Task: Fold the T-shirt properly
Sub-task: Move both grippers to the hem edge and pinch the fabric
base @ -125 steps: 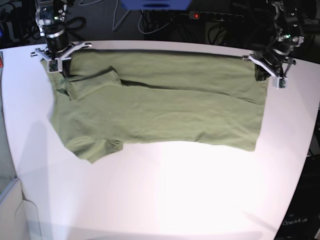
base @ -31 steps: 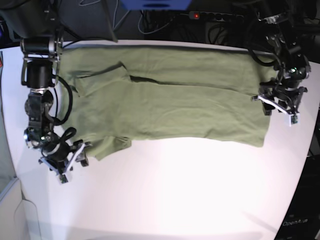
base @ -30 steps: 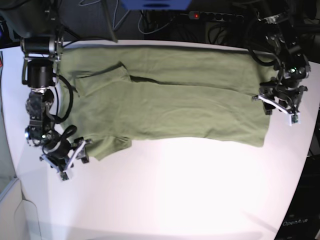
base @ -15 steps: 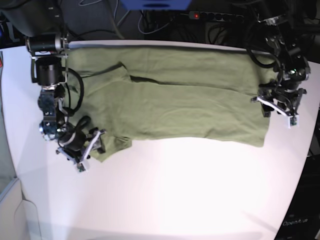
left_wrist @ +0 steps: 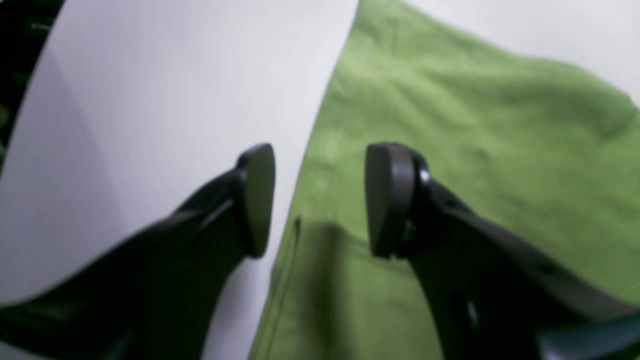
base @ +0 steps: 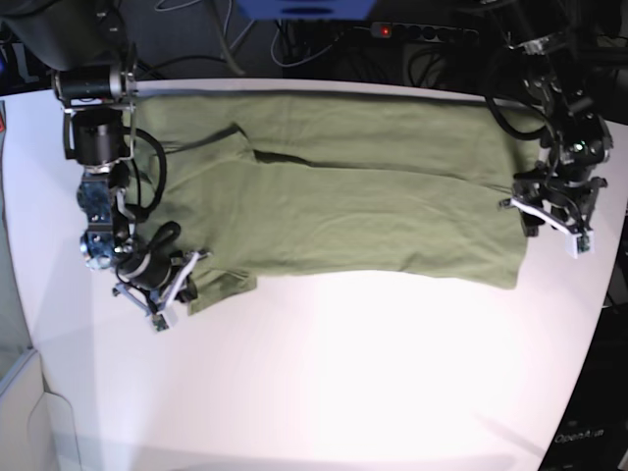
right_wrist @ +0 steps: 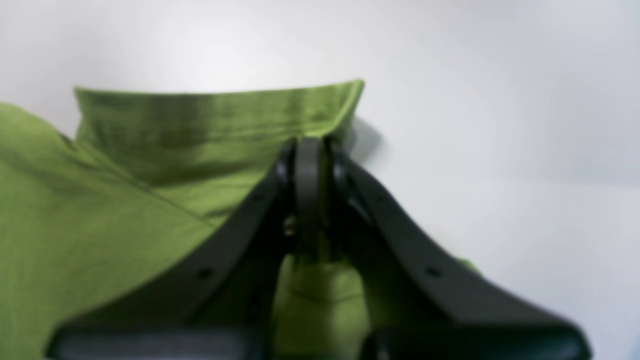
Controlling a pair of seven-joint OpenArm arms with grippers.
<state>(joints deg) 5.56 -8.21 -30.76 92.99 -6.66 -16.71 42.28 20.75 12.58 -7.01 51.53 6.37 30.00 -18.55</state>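
Note:
The olive-green T-shirt (base: 343,196) lies spread across the white table (base: 343,392), with one sleeve folded in at the upper left. My right gripper (base: 167,287) is at the shirt's lower left sleeve. In the right wrist view its jaws (right_wrist: 307,165) are pressed together on the T-shirt (right_wrist: 125,200), pinching sleeve cloth, and the sleeve hem curls up just beyond the tips. My left gripper (base: 551,218) hovers at the shirt's right edge. It stands open (left_wrist: 320,200), one finger over the bare table and the other over the T-shirt (left_wrist: 475,125), with the edge running between them.
Cables and a power strip with a red light (base: 383,31) lie behind the table's far edge. A blue object (base: 304,8) hangs over the back. The table's curved right edge (base: 610,294) runs close to the left gripper.
My right gripper has moved onto the lower left sleeve and shut on it. The left gripper has drifted slightly down along the shirt's right edge and has opened partway.

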